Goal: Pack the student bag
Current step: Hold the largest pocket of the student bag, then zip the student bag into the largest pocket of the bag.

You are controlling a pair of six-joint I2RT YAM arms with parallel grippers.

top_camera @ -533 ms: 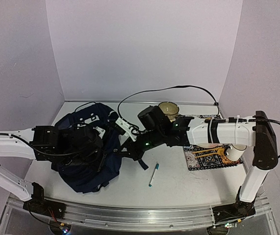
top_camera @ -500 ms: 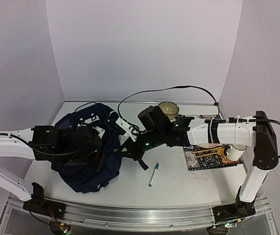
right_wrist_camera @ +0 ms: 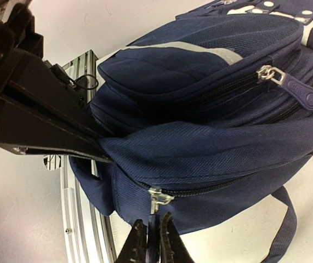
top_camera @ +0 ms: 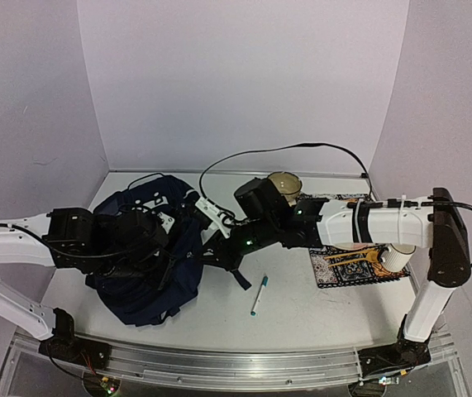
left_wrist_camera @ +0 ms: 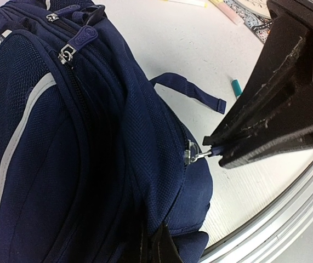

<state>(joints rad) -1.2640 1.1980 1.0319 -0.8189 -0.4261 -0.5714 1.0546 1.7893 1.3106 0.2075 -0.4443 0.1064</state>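
Item: student bag (top_camera: pixel 149 294), a large dark navy fabric backpack with grey stripes, lying at the left of the white counter (top_camera: pixel 318 318) between both arms. Right tool clamps the small silver zipper pull (left_wrist_camera: pixel 192 155); left tool pinches bag fabric. Zippers appear closed, and the white teal-capped pen (top_camera: pixel 259 295) lies outside. Judged to be at the opening stage, with nothing packed.
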